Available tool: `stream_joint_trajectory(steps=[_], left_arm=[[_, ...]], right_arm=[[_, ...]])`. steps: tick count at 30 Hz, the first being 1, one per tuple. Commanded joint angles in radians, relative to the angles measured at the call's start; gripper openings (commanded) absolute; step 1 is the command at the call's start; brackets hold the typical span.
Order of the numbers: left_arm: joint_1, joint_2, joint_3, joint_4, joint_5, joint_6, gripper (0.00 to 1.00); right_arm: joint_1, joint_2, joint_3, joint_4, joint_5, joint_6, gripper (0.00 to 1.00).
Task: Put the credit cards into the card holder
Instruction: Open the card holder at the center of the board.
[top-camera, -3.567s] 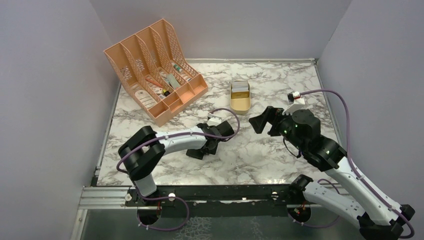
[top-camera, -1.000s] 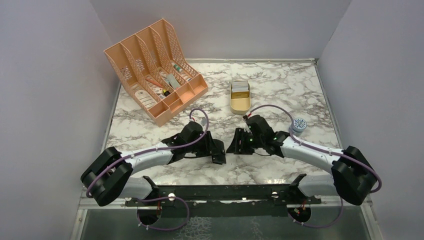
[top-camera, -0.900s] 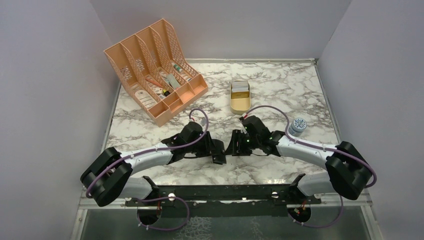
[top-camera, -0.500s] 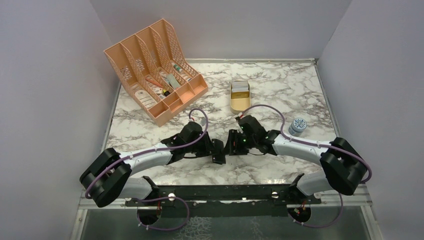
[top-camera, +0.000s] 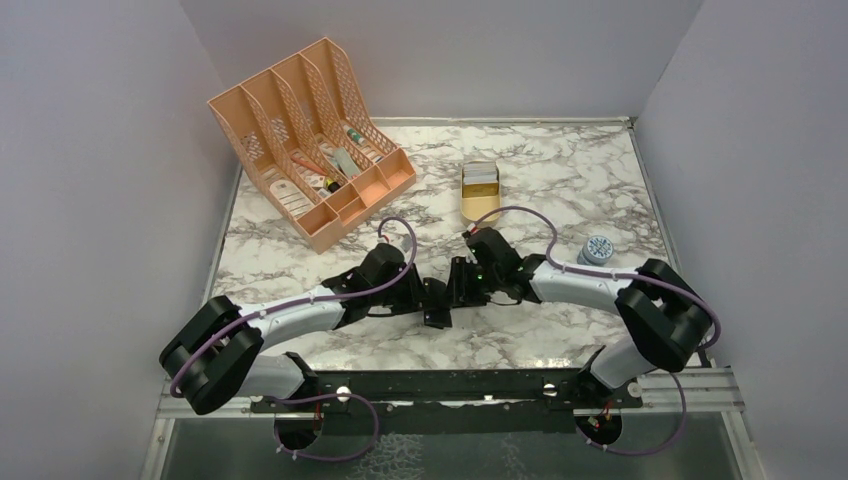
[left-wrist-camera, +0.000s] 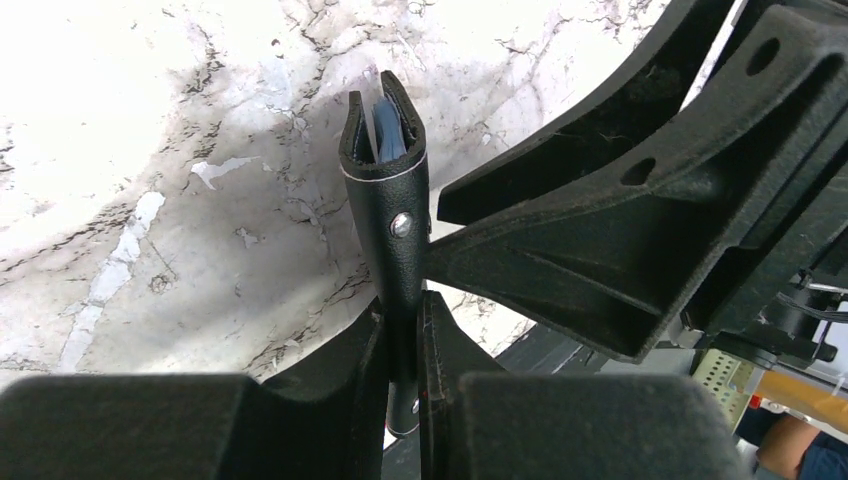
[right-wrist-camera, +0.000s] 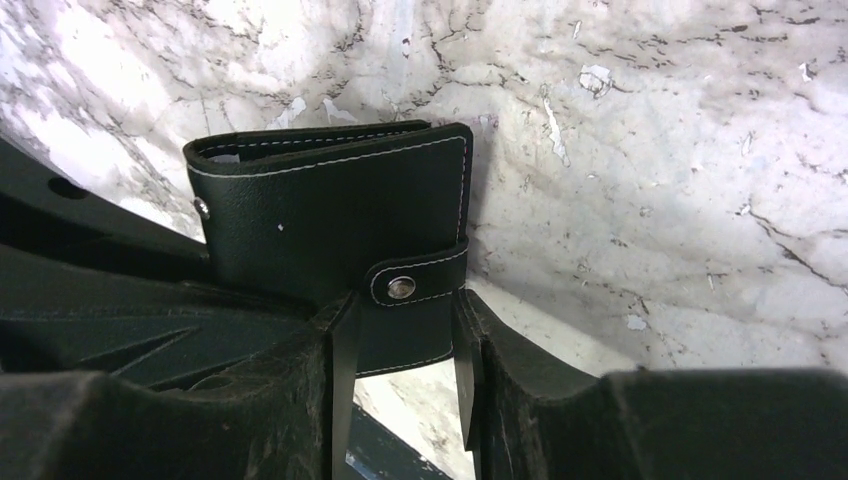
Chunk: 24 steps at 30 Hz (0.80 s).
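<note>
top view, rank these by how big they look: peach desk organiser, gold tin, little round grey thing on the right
1. peach desk organiser, by far the largest
2. gold tin
3. small round grey object, smallest
None sits much nearer the camera than the others, so the order seems safe.

Item counts for the one tabletop (top-camera: 560, 165). Arms: two, a left arm (top-camera: 300, 315) and a right arm (top-camera: 580, 285), each ending in one claw, the left claw (left-wrist-camera: 403, 330) and the right claw (right-wrist-camera: 405, 345). Card holder (right-wrist-camera: 330, 225): one, black, nearer than the gold tin (top-camera: 480, 210). Gold tin: one, holding a stack of credit cards (top-camera: 480, 175) too fine to count. Bluish clear plastic (left-wrist-camera: 385, 125) shows inside the holder. Peach organiser (top-camera: 385, 185): one, left of the tin. Small round grey container (top-camera: 597, 250): one, right of the tin.
</note>
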Motion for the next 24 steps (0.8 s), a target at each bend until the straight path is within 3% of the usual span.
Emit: stream_joint_trajectory(steps=[1, 12, 21, 24], left_arm=[[0.0, -0.018, -0.013, 0.02, 0.019, 0.004, 0.14], [0.001, 0.002, -0.001, 0.003, 0.023, 0.018, 0.11], [0.0, 0.013, 0.013, -0.037, 0.015, 0.034, 0.1], [0.0, 0.015, 0.014, -0.047, 0.013, 0.036, 0.1]], right_arm=[[0.006, 0.044, 0.031, 0.023, 0.056, -0.027, 0.37], [0.006, 0.031, 0.028, -0.062, 0.233, -0.044, 0.19], [0.006, 0.02, 0.029, -0.099, 0.282, -0.073, 0.03], [0.006, 0.01, 0.025, -0.109, 0.301, -0.08, 0.02]])
